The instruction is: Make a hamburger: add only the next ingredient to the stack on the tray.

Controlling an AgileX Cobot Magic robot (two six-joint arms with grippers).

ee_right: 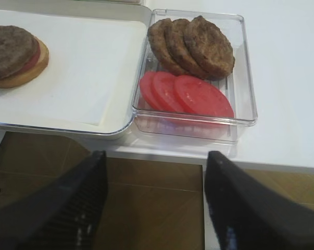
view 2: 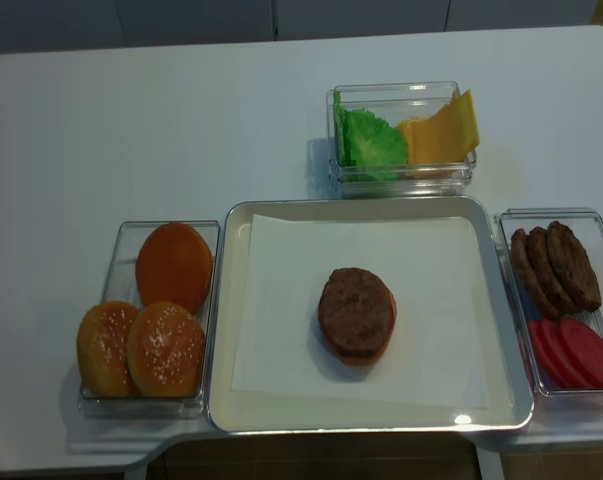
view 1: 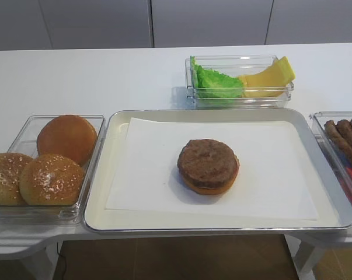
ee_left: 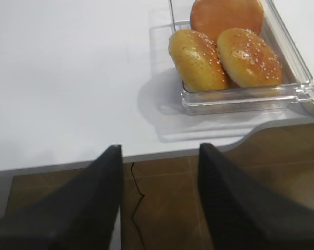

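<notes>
The patty (view 1: 208, 160) already lies on top of the stack (view 1: 208, 182) in the middle of the tray (view 1: 330, 184), covering the red slice and bun base, so the adding step looks done — what is left seems only to keep both arms clear of the table. Any further move calls for nothing near the stack, since a nudge could slide the patty off the slice beneath it.

The tray fills the centre of the high view, with a white paper sheet (view 1: 269, 175) under the stack. At lower left of that view a clear tub (view 1: 24, 125) holds three buns (view 1: 51, 179), two seeded at the front and one smooth behind. At upper centre a smaller tub (view 1: 190, 96) holds green lettuce (view 1: 216, 83) on its left and yellow cheese (view 1: 269, 77) on its right. At the right edge another tub (ee_right: 245, 78) holds spare patties (ee_right: 193, 47) leaning in a row at the back and red tomato slices (ee_right: 185, 95) overlapping at the front.

The right gripper (ee_right: 154, 208) hangs below the table edge in the lower part of its wrist view, jaws wide and empty. The left gripper (ee_left: 159, 203) sits likewise low in its own view, jaws spread with nothing between them — well apart from the bun tub at upper right.
</notes>
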